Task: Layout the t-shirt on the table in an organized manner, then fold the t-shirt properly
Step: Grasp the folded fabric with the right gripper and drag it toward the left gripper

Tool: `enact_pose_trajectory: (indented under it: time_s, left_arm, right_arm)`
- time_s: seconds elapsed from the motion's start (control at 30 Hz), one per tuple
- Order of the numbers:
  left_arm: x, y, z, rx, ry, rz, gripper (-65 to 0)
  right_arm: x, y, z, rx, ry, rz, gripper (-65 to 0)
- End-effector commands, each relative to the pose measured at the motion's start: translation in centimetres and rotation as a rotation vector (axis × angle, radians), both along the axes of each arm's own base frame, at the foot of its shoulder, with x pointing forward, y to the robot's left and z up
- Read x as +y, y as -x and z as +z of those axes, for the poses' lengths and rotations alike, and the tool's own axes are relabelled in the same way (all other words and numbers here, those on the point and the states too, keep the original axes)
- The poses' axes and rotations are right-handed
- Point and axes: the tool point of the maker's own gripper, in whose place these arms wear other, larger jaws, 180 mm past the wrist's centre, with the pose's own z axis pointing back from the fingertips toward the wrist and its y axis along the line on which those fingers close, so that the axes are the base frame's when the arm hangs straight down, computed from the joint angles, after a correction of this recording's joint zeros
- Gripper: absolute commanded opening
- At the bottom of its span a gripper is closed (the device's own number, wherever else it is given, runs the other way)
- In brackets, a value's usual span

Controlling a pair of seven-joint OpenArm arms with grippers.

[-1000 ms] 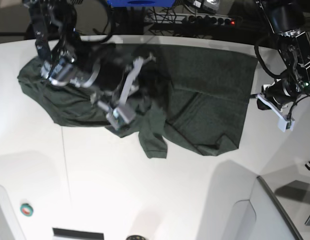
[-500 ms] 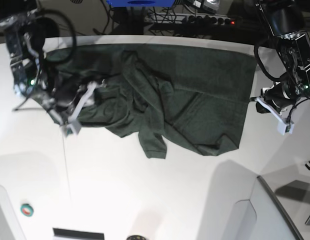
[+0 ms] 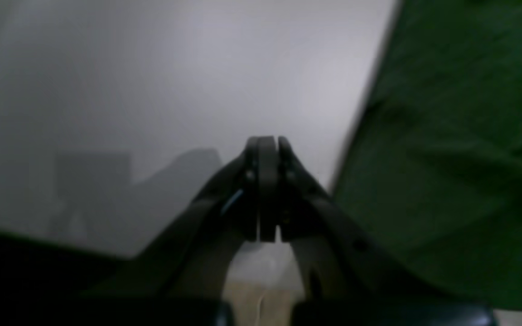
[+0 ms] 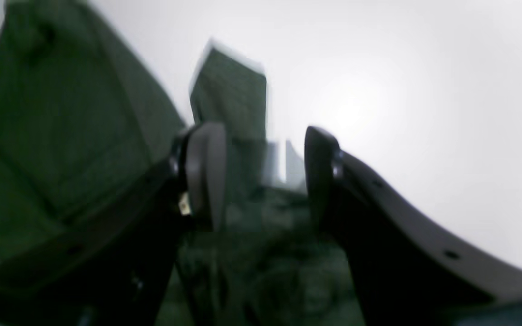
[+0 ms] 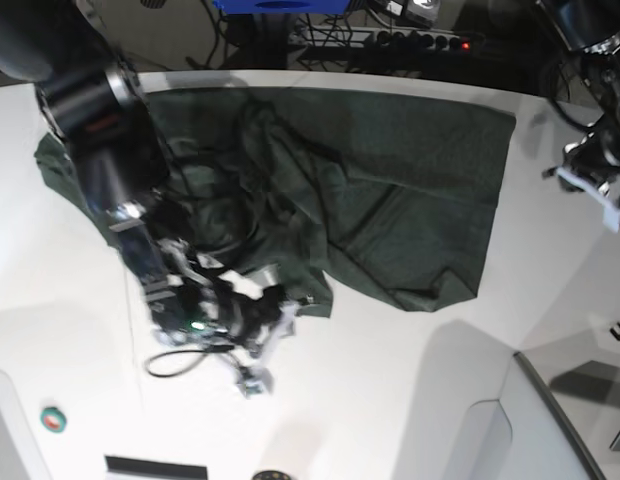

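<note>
My right gripper (image 5: 273, 345) hangs low at the near edge of the shirt (image 5: 390, 200), jaws spread with nothing between them, a sleeve just beyond its tips. The dark green shirt lies rumpled across the far half of the white table (image 5: 390, 400). My left gripper (image 3: 265, 154), pressed together and empty, hovers beside the shirt's edge.

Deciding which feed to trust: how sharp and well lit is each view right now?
Base view: sharpest, with glare on the table. Left wrist view: dim and soft, the shut left gripper beside a blurred t-shirt. Right wrist view: smeared and overexposed around the open right gripper.
</note>
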Motion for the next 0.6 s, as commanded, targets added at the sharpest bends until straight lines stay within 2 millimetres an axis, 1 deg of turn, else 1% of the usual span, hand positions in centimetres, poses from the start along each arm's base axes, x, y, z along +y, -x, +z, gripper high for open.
enact_pose_trajectory:
  time_s: [0.0, 0.07, 0.13, 0.23, 0.33, 0.43, 0.57]
  left_arm:
    - [1.2, -0.6, 1.6, -0.043, -0.034, -0.002, -65.0]
    - [2.2, 0.6, 1.7, -0.026, -0.051, 0.012, -65.0]
    - [3.0, 1.4, 1.9, -0.022, -0.063, 0.031, -65.0]
    - [3.8, 2.3, 2.0, -0.017, -0.069, 0.057, -65.0]
    - [3.8, 2.5, 1.9, -0.014, -0.065, 0.060, -65.0]
    - [3.5, 2.4, 1.7, -0.013, -0.061, 0.055, -65.0]
    - [3.3, 1.9, 1.9, -0.024, -0.058, 0.049, -65.0]
  right_arm:
    - [1.1, -0.9, 0.5, -0.017, 0.002, 0.017, -38.6]
    - [1.8, -0.9, -1.2, 0.012, 0.024, 0.027, -38.4]
    - [2.0, -0.9, -2.7, 0.024, 0.037, 0.021, -38.4]
    - [1.1, -1.1, -4.4, 0.018, 0.043, -0.016, -38.4]
    - [0.4, -1.0, -5.4, 0.032, 0.056, -0.031, -38.4]
    - [0.3, -0.9, -5.5, 0.034, 0.059, -0.032, -38.4]
    - [0.2, -0.4, -6.0, 0.048, 0.057, -0.032, -39.9]
